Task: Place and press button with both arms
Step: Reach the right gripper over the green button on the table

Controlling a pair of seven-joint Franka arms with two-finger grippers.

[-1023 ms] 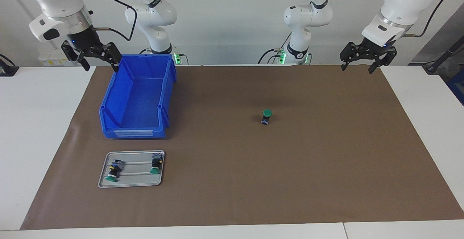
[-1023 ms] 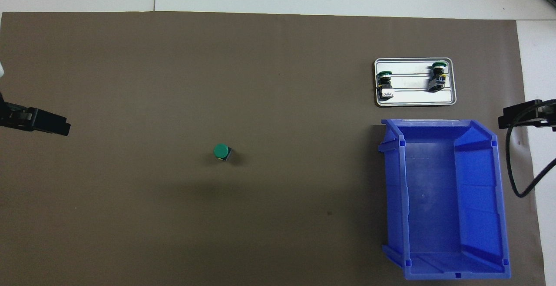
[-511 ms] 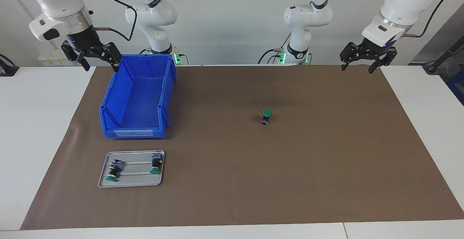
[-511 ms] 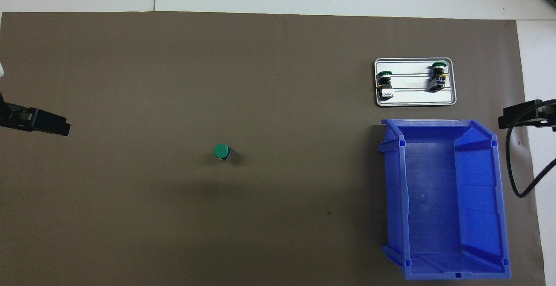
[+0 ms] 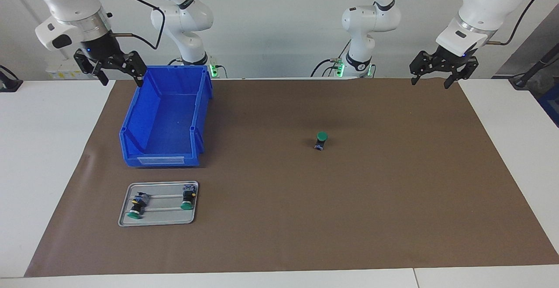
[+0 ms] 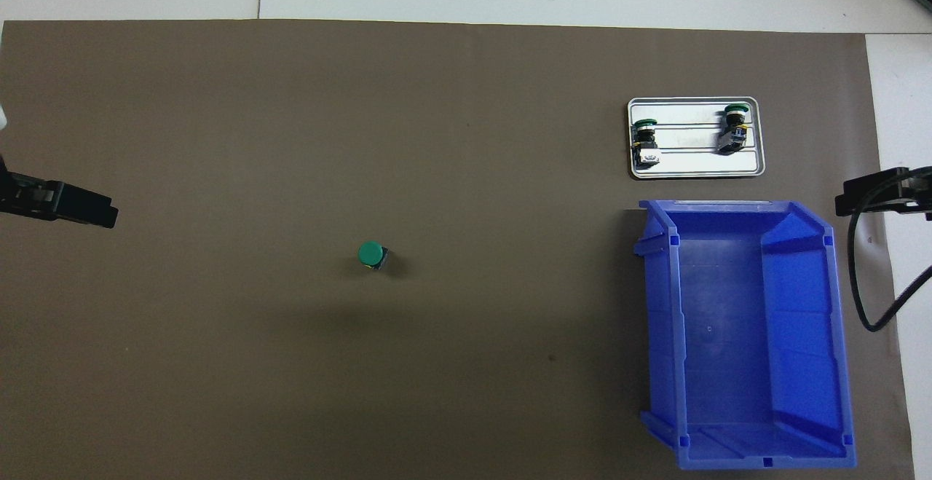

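One button (image 5: 322, 140) stands upright on the brown mat, green cap up, also seen from overhead (image 6: 371, 254). It is alone in the mat's middle, toward the left arm's end. My left gripper (image 5: 429, 82) hangs open and empty over the mat's left side, well clear of the button. My right gripper (image 5: 122, 81) hangs open and empty above the blue bin's end farthest from the robots. In the overhead view only the tips of the left gripper (image 6: 73, 207) and the right gripper (image 6: 877, 194) show at the side edges.
A blue bin (image 5: 160, 160) sits open and empty toward the right arm's end. Farther from the robots lies a metal tray (image 5: 163, 216) with two more green-capped buttons (image 5: 188, 199) lying on their sides. The brown mat (image 5: 393, 192) covers most of the table.
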